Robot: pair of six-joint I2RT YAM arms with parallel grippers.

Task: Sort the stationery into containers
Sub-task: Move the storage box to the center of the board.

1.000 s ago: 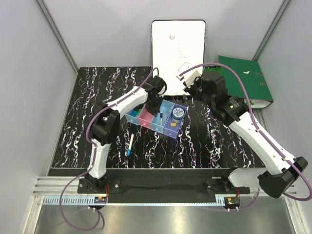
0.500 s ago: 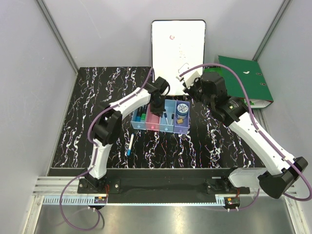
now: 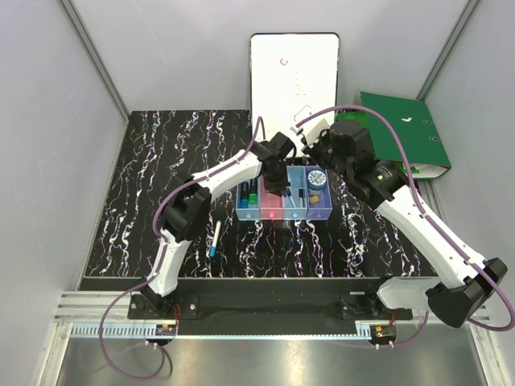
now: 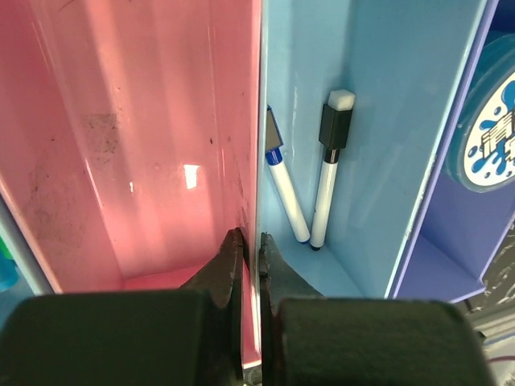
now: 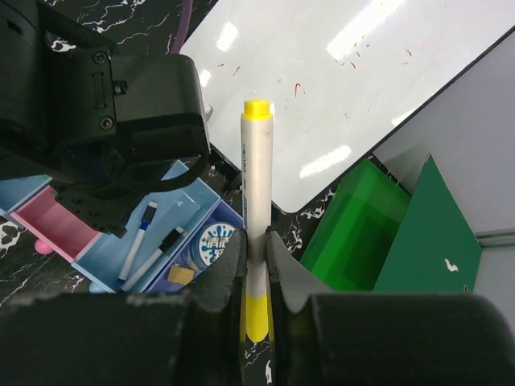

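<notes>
The containers [image 3: 283, 211] are a joined row of light blue, pink, light blue and purple-blue bins at mid table. My left gripper [image 3: 279, 183] is shut on the wall between the pink bin [image 4: 137, 145] and the light blue bin [image 4: 378, 121]; it also shows in the left wrist view [image 4: 251, 241]. That blue bin holds a blue-capped pen [image 4: 283, 189] and a black-capped pen [image 4: 328, 177]. The blue tape roll [image 3: 315, 178] and tan block [image 3: 315, 195] lie in the purple bin. My right gripper [image 5: 257, 241] is shut on a white pen with yellow ends [image 5: 257, 177] above the bins' far side.
A white pen with a blue end [image 3: 215, 239] lies loose on the black marbled table [image 3: 161, 161], left of the bins. The white board [image 3: 294, 72] leans at the back. The green binder [image 3: 410, 137] lies at the back right. The leftmost bin holds a green-black marker [image 3: 252, 194].
My left gripper has dragged the row of bins to the right and turned it square to the table. My right gripper has held the yellow-ended pen almost still.
</notes>
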